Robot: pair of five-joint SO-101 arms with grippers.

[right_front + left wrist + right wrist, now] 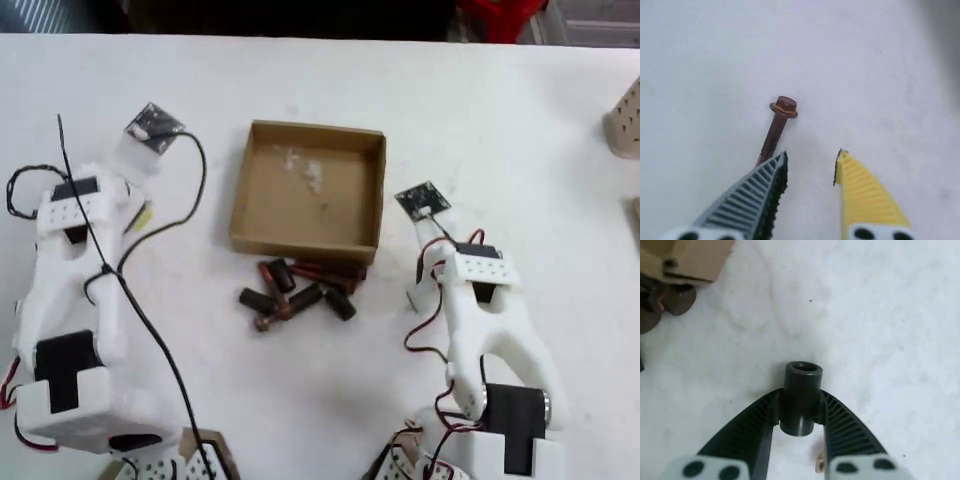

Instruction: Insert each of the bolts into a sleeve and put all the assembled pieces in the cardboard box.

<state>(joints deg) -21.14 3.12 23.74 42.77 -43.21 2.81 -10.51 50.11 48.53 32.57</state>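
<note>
A brown bolt [777, 130] lies flat on the white table, head pointing away, its shank running under the grey finger [755, 195] of my open left gripper [811, 157]; nothing is between the grey and yellow fingers. My right gripper [800, 395] is shut on a black sleeve [803, 377], held upright just above the table. In the high view the cardboard box [300, 245] sits at the centre with nothing inside. A pile of bolts and sleeves [300, 290] lies against its near wall. The left arm [75, 270] stands left of the box, the right arm [480, 300] right of it.
A black cable [130, 290] trails over the left arm. A beige round container with holes stands at the far right edge. The box corner [685, 260] and part of the pile [665, 300] show in the right wrist view.
</note>
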